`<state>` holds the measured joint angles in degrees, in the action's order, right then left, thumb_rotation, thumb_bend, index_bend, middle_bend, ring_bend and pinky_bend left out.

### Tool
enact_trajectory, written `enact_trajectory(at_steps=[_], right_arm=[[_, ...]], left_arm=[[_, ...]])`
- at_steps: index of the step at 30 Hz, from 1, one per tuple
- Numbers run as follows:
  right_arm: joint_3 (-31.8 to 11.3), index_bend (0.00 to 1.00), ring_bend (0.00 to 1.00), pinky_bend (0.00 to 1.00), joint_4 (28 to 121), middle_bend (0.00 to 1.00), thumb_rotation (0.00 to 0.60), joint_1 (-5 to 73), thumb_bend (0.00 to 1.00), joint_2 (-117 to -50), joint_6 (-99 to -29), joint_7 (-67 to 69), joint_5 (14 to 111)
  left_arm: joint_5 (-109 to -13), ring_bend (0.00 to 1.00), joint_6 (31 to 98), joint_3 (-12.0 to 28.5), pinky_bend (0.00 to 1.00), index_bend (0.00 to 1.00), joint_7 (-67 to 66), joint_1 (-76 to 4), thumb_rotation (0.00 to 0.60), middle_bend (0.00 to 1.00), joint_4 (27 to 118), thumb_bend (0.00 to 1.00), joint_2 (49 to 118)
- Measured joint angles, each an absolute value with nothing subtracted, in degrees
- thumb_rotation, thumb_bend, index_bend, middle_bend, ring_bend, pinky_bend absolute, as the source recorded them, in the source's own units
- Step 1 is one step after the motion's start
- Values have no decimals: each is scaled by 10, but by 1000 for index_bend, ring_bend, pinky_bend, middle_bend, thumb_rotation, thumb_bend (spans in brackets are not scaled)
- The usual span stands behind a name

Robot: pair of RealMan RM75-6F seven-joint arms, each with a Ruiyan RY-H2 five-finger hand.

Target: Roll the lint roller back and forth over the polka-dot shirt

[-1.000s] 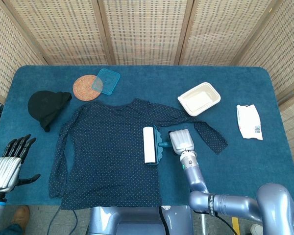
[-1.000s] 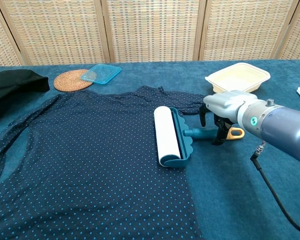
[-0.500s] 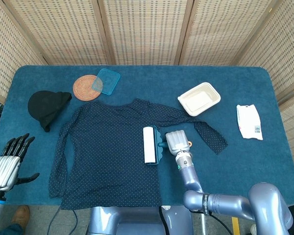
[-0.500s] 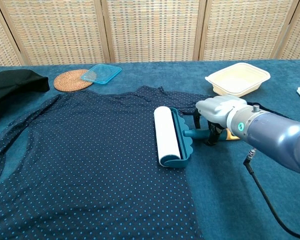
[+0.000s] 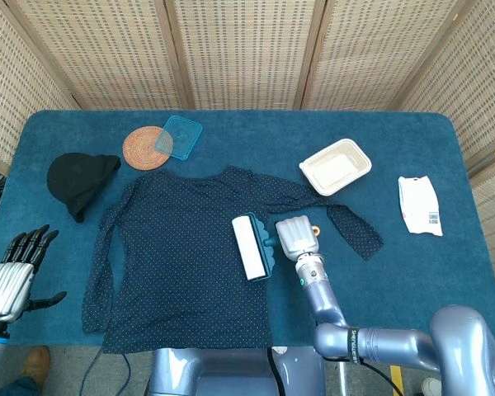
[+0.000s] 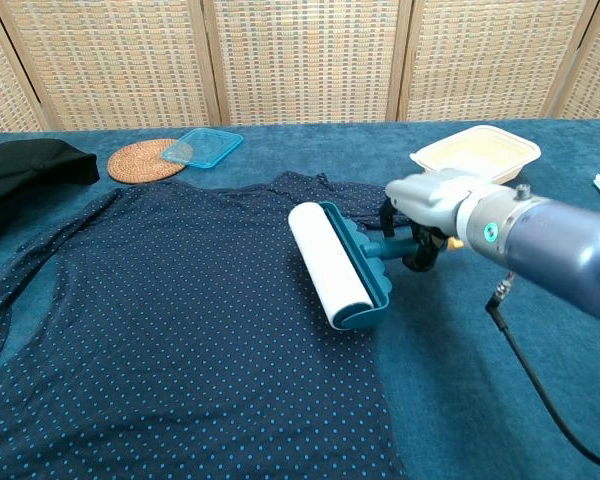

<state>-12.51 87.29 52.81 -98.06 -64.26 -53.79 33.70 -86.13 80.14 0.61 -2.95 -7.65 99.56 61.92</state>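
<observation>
Only the head view showed the left hand (image 5: pixel 10 276), off the table's (image 5: pixel 445 272) front left corner with its fingers spread and holding nothing; the chest view left it out. The chest view showed what the head view hid beneath the right hand (image 6: pixel 432 207): dark fingers (image 6: pixel 417 249) curled round the teal handle of the lint roller (image 6: pixel 332 265), whose white drum lay on the polka-dot shirt (image 5: pixel 177 264) near its right edge, at the table's middle. The head view alone took in the whole white packet (image 5: pixel 420 205) near the right edge. The cream tray (image 5: pixel 336 166) lay right of centre toward the back; it held nothing. A clear blue lid (image 5: pixel 178 137) overlapped the woven coaster (image 5: pixel 143 148) toward the back left, and a black hat (image 5: pixel 81 181) lay near the left edge.
</observation>
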Motion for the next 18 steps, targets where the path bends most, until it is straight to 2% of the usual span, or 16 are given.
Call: enact_trajectory(at_steps=[9, 13, 18], right_arm=[[-110, 713, 1000, 1000, 907, 1000, 600, 570, 996, -930, -639, -596, 430], [-93, 719, 1000, 1000, 883, 1000, 600, 605, 997, -924, -612, -631, 486], [-86, 723, 1000, 1000, 848, 1000, 600, 640, 996, -929, -585, -673, 492]], left_arm=[[-854, 0, 796, 9, 0, 0, -19, -80, 600, 0, 995, 0, 616], [-849, 0, 790, 11, 0, 0, -17, -82, 600, 0, 992, 0, 616], [-839, 0, 782, 13, 0, 0, -11, -86, 600, 0, 988, 0, 616]])
